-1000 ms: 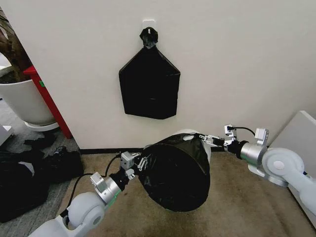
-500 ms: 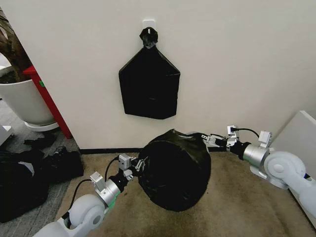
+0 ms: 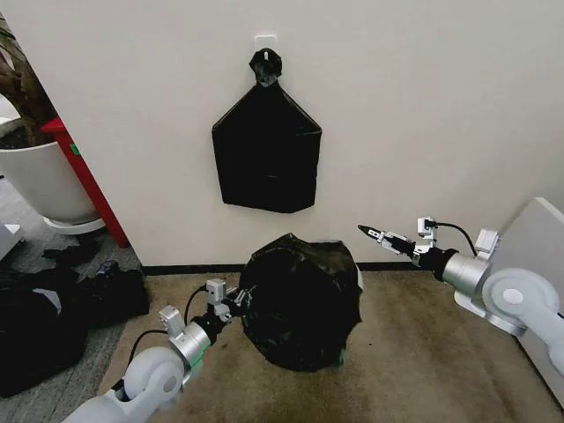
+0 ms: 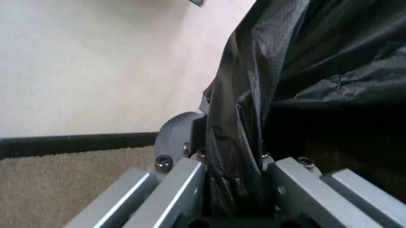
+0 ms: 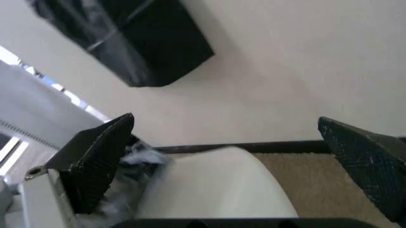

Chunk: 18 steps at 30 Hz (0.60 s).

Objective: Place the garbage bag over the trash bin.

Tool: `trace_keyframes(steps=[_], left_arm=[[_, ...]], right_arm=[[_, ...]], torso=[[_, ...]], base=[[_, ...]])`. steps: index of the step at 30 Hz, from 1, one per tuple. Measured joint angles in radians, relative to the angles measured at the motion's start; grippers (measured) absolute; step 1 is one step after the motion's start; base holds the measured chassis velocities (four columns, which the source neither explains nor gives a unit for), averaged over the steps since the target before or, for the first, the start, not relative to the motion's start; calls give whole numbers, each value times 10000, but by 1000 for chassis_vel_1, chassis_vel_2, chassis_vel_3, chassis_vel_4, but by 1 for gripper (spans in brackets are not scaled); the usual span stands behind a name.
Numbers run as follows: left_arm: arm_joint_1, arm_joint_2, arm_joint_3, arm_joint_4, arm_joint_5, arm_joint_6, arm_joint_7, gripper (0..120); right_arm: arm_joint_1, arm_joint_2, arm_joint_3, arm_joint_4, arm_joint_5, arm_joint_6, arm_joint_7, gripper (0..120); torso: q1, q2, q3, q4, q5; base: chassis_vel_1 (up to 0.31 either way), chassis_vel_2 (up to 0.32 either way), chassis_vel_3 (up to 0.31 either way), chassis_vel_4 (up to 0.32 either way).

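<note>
Since the frame half a second before, the right gripper (image 3: 366, 231) had let go of the bag's rim and drawn back toward the wall, while the bag (image 3: 300, 300) had sunk lower over the bin. In the head view the right gripper hung in the air beside the wall, near but apart from the bag, above its right upper edge. In the right wrist view its fingers (image 5: 95, 159) stood wide apart with nothing between them, and the bin's (image 5: 216, 185) white side showed between them farther off.

The bag sat on the carpet (image 3: 423, 352) below the hanging bundle (image 3: 266, 159), covering the bin, of which a white sliver (image 3: 333, 244) peeked out at the right. The left gripper (image 3: 236, 300) pressed against the bag's left side. In the left wrist view its fingers (image 4: 184, 190) were clamped on a fold of the black plastic (image 4: 244, 142), which ran up from between them.

A white plant pot (image 3: 40, 181) stood well apart on the left, by a red post (image 3: 88, 181).
</note>
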<state>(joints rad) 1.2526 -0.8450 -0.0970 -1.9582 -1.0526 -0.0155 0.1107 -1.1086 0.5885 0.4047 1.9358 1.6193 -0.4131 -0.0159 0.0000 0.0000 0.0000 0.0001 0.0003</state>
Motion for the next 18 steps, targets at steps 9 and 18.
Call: trace_keyframes(steps=[9,18], left_arm=[[-261,-306,-199,384,-2890,753,-980,0],[-594,-336,-230,871,-4484,1466,-1031,0]], right_arm=[[-1496,458,1658,1743,1977,-625,2238,100],[-1869,1464,1809,3943,3007,-693,5142,100]], torso=[[0,0,-1,-2,-4],[0,0,-1,-2,-5]], base=[[0,0,0,0],[0,0,0,0]])
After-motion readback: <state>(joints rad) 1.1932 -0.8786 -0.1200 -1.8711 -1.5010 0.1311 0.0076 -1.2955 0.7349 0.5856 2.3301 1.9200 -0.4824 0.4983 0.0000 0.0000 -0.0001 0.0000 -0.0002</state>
